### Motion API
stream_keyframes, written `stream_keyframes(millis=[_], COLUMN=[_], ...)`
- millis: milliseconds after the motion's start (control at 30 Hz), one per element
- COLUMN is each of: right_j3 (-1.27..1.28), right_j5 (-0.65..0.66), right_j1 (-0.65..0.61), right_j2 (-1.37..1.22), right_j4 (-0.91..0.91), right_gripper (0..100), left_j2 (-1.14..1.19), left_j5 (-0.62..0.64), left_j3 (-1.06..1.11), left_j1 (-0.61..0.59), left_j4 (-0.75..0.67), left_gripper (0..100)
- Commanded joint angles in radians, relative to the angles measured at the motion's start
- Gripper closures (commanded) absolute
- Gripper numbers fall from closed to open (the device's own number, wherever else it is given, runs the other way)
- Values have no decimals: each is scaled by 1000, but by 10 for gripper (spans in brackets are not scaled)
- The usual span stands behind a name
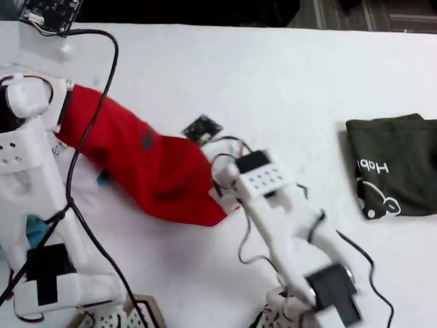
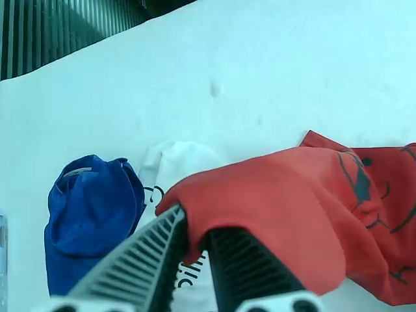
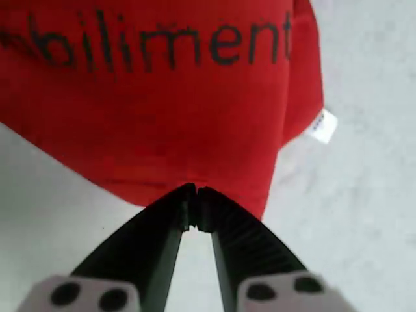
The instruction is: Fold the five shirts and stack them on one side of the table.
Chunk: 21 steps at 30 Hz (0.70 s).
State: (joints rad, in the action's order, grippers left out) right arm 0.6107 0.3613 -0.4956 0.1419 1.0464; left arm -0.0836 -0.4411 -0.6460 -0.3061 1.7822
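Note:
A red shirt (image 1: 147, 164) hangs stretched between my two grippers over the left half of the table. My left gripper (image 2: 195, 231) is shut on one bunched end of it (image 2: 279, 214), at the far left in the high view (image 1: 63, 108). My right gripper (image 3: 196, 207) is shut on the shirt's hem (image 3: 162, 117), near the table's middle (image 1: 220, 195). Below the left gripper lie a crumpled blue shirt (image 2: 91, 214) and a white shirt (image 2: 175, 166). A dark green shirt (image 1: 396, 167) lies folded at the right edge.
A small black circuit board (image 1: 202, 128), my right wrist camera, shows just behind the red shirt. Black cables (image 1: 89, 123) run across the left arm and the cloth. Another board (image 1: 51, 10), my left wrist camera, shows over the back left corner. The white table (image 1: 273, 82) stretches bare at the back.

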Motion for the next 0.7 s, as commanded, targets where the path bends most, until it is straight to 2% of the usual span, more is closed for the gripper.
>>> stream_keyframes(millis=[0,167,333,500,667], right_j3=[-110,-482,-1023,-1531,-1895], right_j5=[-9,-8,-9,-9,-8], right_j1=[8,94,165,165,142], right_j2=[-166,-481,-802,-978,-1066], right_j4=[-117,-211,-157,177,562], right_gripper=[981,981,981,981,981], left_j2=[-24,-22,-30,-24,-21], left_j5=[9,9,9,8,8], left_j3=[3,34,84,87,91], left_j1=[-10,-5,-12,-50,-76], left_j4=[-3,-5,-5,-15,-34], left_gripper=[976,976,976,976,976])
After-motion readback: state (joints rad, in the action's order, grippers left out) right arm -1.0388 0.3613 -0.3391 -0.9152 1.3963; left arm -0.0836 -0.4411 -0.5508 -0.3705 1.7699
